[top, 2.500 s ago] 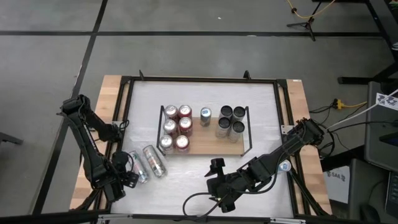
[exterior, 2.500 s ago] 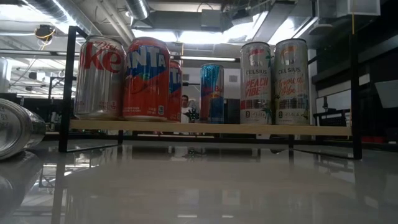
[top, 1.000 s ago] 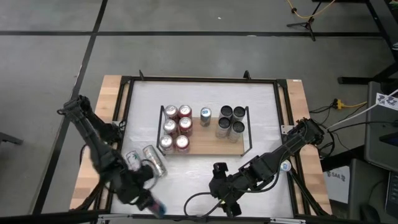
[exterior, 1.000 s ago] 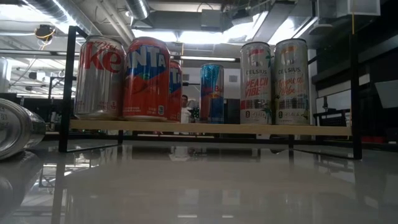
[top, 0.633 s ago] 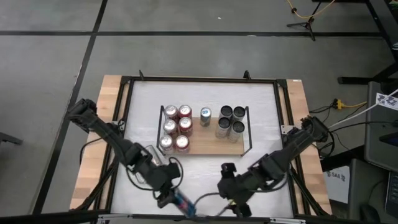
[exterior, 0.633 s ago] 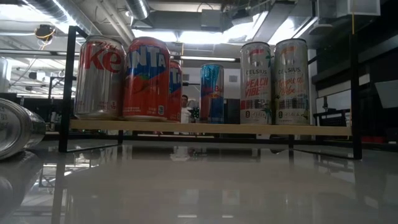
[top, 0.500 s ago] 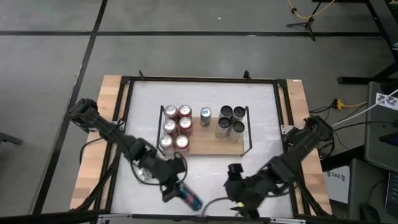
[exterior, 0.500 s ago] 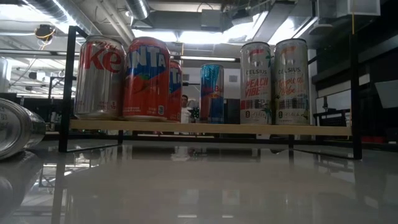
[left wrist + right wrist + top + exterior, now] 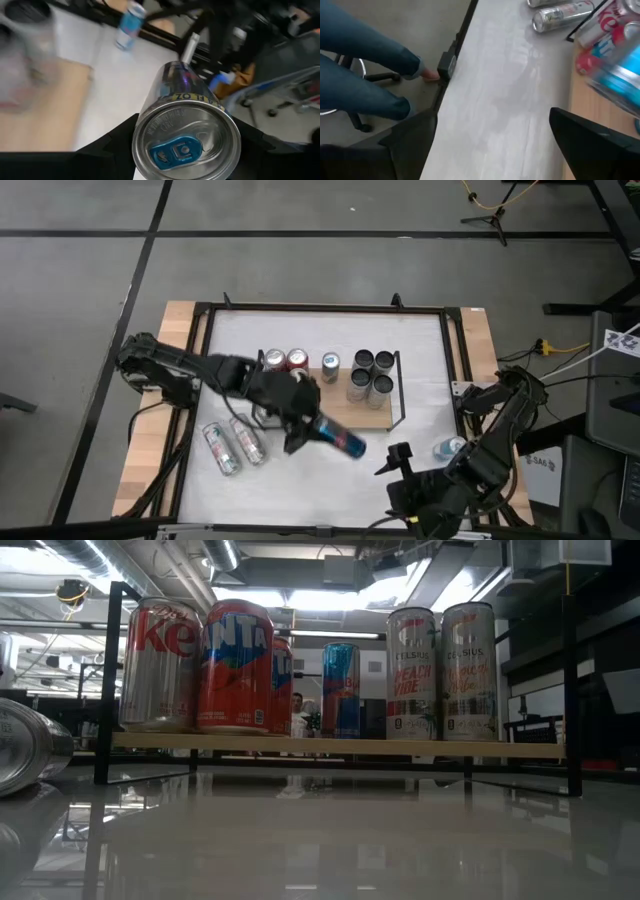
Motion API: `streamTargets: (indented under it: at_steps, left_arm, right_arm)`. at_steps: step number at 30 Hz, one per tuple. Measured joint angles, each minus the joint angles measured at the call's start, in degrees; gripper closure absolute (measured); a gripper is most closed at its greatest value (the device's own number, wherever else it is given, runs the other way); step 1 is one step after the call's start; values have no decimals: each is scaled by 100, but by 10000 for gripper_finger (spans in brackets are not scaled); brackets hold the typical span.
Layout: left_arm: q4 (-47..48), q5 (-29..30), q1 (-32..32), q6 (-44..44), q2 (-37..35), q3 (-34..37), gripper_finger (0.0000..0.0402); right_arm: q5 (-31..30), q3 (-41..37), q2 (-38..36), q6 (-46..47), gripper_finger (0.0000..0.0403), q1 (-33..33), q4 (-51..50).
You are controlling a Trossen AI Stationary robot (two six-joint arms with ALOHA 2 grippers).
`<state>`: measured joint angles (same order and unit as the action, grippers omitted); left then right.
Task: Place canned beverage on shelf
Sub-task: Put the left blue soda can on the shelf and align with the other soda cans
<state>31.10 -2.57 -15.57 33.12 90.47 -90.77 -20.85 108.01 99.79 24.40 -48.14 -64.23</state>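
Fanta (image 9: pixel 236 665) and Celsius (image 9: pixel 411 672) labels are read on the shelf (image 9: pixel 345 418). A blue can (image 9: pixel 336 438), brand unreadable, is clamped by the left gripper (image 9: pixel 300 435) over the front edge; the right gripper (image 9: pixel 398 463) is spread empty.

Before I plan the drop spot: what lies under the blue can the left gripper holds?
Under the blue can held by the left gripper: the shelf front edge and white tabletop. The board beneath the arm is hidden.

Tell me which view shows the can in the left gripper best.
Left wrist view: the blue can fills the lower middle of the picture, top and blue tab facing the camera, the left gripper shut on it. The high view shows it small, lying sideways over the shelf front edge. Right wrist view catches a blur; low view shows nothing of it.
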Motion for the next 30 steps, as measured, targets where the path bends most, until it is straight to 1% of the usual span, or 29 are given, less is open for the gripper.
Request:
streamTargets:
  at_steps: [5, 11, 17, 22, 25, 30]
  left_arm:
    - [388, -10, 524, -703, -6, -402, 184]
    - [1278, -256, 1020, -1311, 114, -888, 183]
    - [2456, -278, 1363, -2218, 724, -1545, 183]
    - [3345, -256, 1449, -3069, 1415, -2039, 183]
    - [3577, -260, 1449, -3382, 1716, -2176, 183]
    - [3658, -248, 1483, -3742, 2022, -2198, 183]
  right_arm:
    - [-166, -1, 11, -16, 22, 75, 22]
    - [-209, -2, 13, -22, 22, 177, 18]
    - [-226, -4, 15, -23, 22, 298, 29]
    - [-256, -4, 17, -22, 22, 400, 33]
    - [-264, -4, 17, -15, 22, 410, 31]
    - [-257, -4, 20, -22, 22, 433, 16]
